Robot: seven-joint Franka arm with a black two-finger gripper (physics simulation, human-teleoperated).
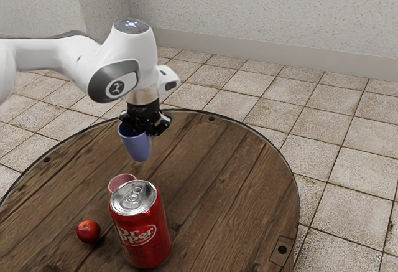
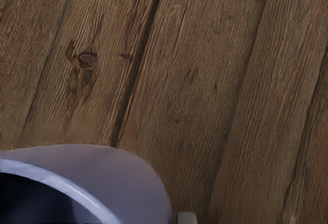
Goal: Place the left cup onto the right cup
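- Tiled floor (image 1: 348, 135) in beige squares ran around a round wood table (image 1: 230, 178); pale speckled wall (image 1: 280, 4) w/ a light baseboard at the back.
- White arm (image 1: 81, 60) came in from the exterior view's left & bent down over the table's far-left part.
- Black gripper (image 1: 144, 126) pointed down, fingers clamped on the rim of the blue cup (image 1: 138, 146), one each side; the hold was firm enough that the cup hung from it.
- Blue cup was off the table, in the air, mouth up, approx upright w/ a slight lean; its base had clear wood showing under it in the exterior view.
- Pink cup (image 1: 121, 181) stood upright on the table, nearer the camera than the blue cup, apart from it, not touching. Couldn't tell if the blue cup was right over it or a bit off to the side.
- Red soda can (image 1: 140, 225) stood upright just in front of the pink cup, hiding its lower part; silver top w/ pull tab up.
- Small red apple (image 1: 88, 229) lay on the table near the can, on the exterior view's left of it, not touching.
- Wrist view: blue cup (image 2: 102, 178) rim & dark inside close under the hand, blurry; table (image 2: 205, 80) planks w/ grain lines & a dark knot below it.
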